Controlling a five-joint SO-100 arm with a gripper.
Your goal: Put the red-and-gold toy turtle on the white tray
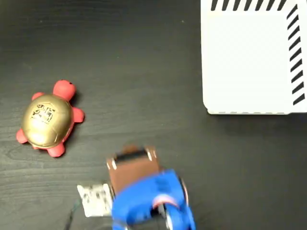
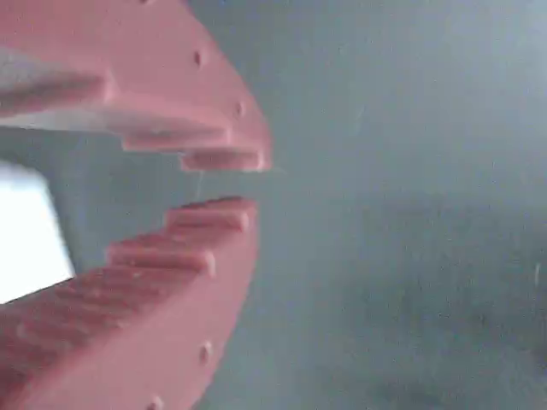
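Observation:
The red-and-gold toy turtle (image 1: 47, 120) lies on the dark table at the left of the fixed view, gold shell up, its head pointing up and right. In the top right corner is the white tray (image 1: 249, 62), with black stripes along its top and right edges and nothing on it. My blue arm (image 1: 148, 196) comes in from the bottom centre, its brown-red front end (image 1: 132, 163) well right of and below the turtle. In the wrist view my gripper (image 2: 220, 184) has red toothed fingers (image 2: 171, 256) almost together, with only a thin gap at the tips and nothing between them.
A small white part (image 1: 95, 199) sits beside the arm at the bottom. Dark wood table (image 1: 158, 86) stretches between turtle and tray. A bright white patch (image 2: 26, 231) shows at the left of the wrist view; what it is cannot be told.

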